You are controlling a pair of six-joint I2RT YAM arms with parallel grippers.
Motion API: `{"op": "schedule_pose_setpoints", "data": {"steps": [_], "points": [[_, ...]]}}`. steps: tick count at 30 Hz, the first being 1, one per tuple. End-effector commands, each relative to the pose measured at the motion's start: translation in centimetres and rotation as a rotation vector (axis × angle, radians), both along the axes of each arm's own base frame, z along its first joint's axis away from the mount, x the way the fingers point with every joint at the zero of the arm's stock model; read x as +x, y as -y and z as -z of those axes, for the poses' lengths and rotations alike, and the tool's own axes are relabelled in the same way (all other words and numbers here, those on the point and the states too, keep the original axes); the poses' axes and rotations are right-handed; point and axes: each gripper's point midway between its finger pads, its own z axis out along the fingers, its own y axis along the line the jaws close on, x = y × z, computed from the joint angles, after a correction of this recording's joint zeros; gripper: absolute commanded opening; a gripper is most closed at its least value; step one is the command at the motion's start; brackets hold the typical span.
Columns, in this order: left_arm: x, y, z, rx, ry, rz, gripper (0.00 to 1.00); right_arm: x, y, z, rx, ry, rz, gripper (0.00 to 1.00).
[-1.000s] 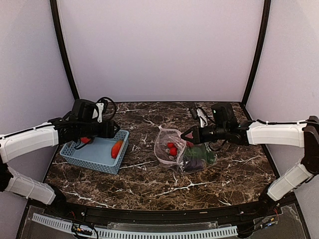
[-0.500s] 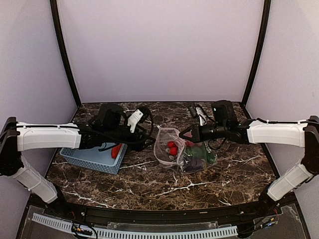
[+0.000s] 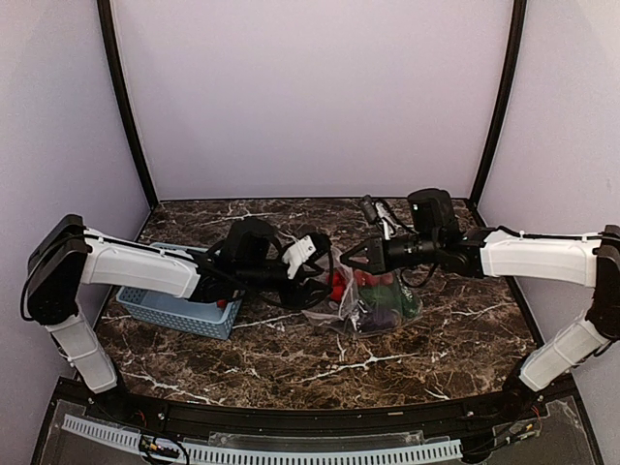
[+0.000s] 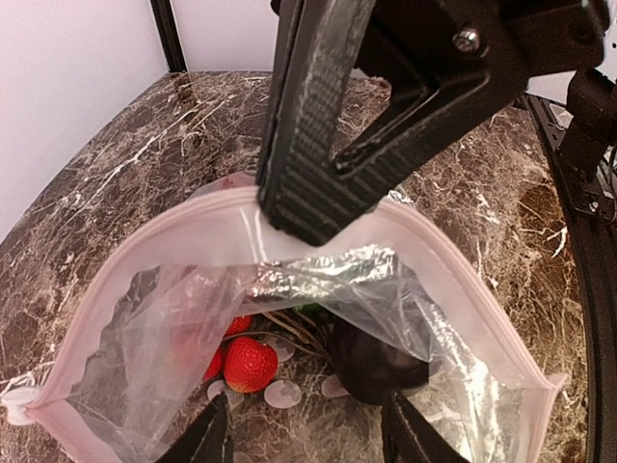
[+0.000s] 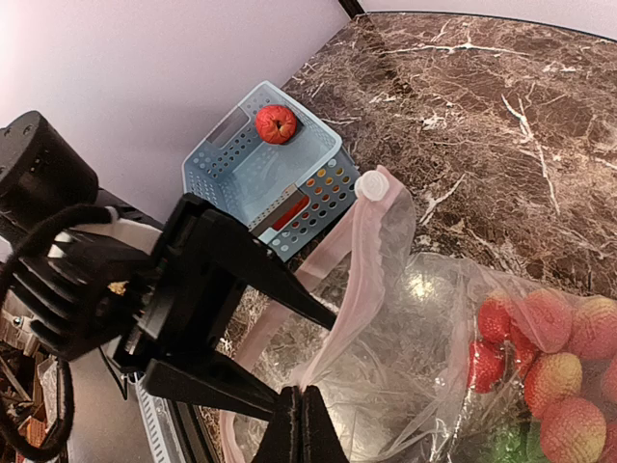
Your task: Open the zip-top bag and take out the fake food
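The clear zip-top bag [image 3: 373,302] lies mid-table with its mouth facing left. My right gripper [image 3: 351,260] is shut on the upper pink zip strip [image 5: 362,260] and holds it up, so the mouth gapes. It also shows in the left wrist view [image 4: 318,116]. My left gripper [image 4: 308,439] is open and empty at the mouth, one finger [image 4: 207,439] on each side. Inside lie a red strawberry [image 4: 249,362], a dark eggplant [image 4: 381,362], red balls [image 5: 540,347] and a green piece [image 5: 511,444].
The light-blue basket [image 3: 155,305] stands left of the bag, partly under my left arm. It holds a red piece [image 5: 277,123] and an orange-red piece [image 5: 289,210]. Black frame posts and purple walls close the back and sides.
My left arm has swung right from the basket to the bag's mouth. My right gripper has kept its hold on the zip strip and raised it slightly.
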Motion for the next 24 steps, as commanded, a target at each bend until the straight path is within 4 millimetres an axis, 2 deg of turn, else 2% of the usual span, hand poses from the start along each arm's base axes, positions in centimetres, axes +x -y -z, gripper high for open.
{"op": "schedule_pose_setpoints", "data": {"steps": [1,9,10,13,14,17,20,24], "points": [[0.6,1.6,-0.6,-0.034,0.061,0.045,0.51,-0.4,-0.8,-3.2,0.061,0.057,-0.027,0.00],[0.0,3.0,2.7,-0.032,0.042,0.132,0.54,-0.8,-1.2,-3.8,0.084,0.048,-0.051,0.00],[-0.3,3.1,3.0,-0.034,0.036,0.147,0.57,-0.8,-1.2,-3.7,0.080,0.047,-0.052,0.02],[-0.6,3.1,3.8,-0.032,0.032,0.165,0.62,-0.6,0.0,-3.3,0.049,0.045,-0.025,0.24],[-0.8,3.0,4.1,-0.029,0.027,0.172,0.64,-0.3,0.8,-3.2,0.039,0.044,-0.006,0.33],[-1.4,2.8,4.6,-0.035,0.025,0.191,0.67,0.4,3.6,-2.5,0.014,0.037,0.063,0.45],[-1.9,2.7,4.7,-0.043,0.025,0.210,0.71,1.7,7.3,-0.4,-0.066,0.014,0.177,0.58],[-2.4,2.6,5.3,-0.050,0.030,0.241,0.74,3.5,12.3,2.8,-0.180,-0.038,0.328,0.60]]}}
